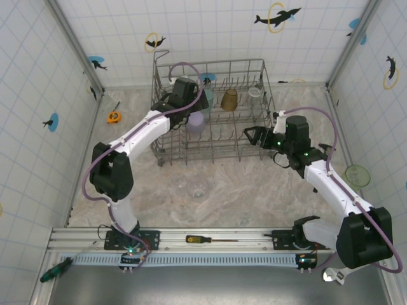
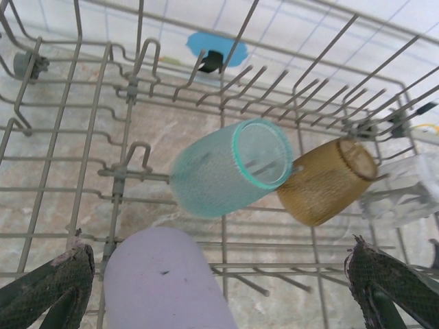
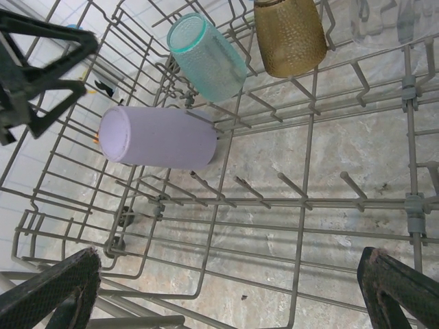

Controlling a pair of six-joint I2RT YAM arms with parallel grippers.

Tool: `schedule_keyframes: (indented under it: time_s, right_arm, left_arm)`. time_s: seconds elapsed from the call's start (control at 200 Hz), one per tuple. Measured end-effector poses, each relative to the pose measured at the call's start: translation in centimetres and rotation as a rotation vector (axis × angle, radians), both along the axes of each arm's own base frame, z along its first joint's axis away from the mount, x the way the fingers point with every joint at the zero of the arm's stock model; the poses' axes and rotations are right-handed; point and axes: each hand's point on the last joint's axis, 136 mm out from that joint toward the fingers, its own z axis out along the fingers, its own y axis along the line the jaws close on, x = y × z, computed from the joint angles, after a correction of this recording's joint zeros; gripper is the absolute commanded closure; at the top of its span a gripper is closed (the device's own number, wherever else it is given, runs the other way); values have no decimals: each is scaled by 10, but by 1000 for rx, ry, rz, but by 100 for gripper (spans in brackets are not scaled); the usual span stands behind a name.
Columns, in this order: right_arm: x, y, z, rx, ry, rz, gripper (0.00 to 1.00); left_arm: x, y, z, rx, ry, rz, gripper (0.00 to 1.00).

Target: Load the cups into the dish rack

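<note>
My left gripper (image 2: 219, 284) is spread wide, with the lavender cup (image 2: 161, 281) lying between my fingers, clear of both. At 12 o'clock the teal cup (image 2: 230, 168) leans on the tines, with the amber cup (image 2: 326, 181) at 2. My right gripper (image 3: 230, 288), spread too, hovers over the dish rack (image 3: 302, 205).

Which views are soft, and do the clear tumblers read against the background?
Left wrist: the teal textured plastic tumbler and amber plastic tumbler look soft, and the clear tumbler at the right edge smears into the wires. Right wrist: the lavender plastic tumbler and grey wire dish rack are crisp. Top external: even light, no glare; the clear tumbler on the table barely reads.
</note>
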Motion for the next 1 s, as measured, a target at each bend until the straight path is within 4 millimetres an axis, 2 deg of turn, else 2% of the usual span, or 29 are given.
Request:
schedule_keyframes:
  time_s: [0.245,0.395,0.661,0.821,1.001]
  right_arm:
    - [3,-12,-8,-49,36,-70,0]
    - [5,-23,-10,-89,57,-128,0]
    - [13,-43,5,-149,63,-240,0]
    - [22,-57,22,-198,58,-314,0]
    - [29,-84,34,-266,65,-446,0]
  left_arm:
    - [-5,-3,18,-10,-33,-44,3]
    - [-13,-7,38,-18,-69,-108,3]
    - [-29,-4,72,-2,-144,-178,3]
    - [-42,-1,79,13,-168,-217,3]
    - [-52,2,67,58,-174,-267,3]
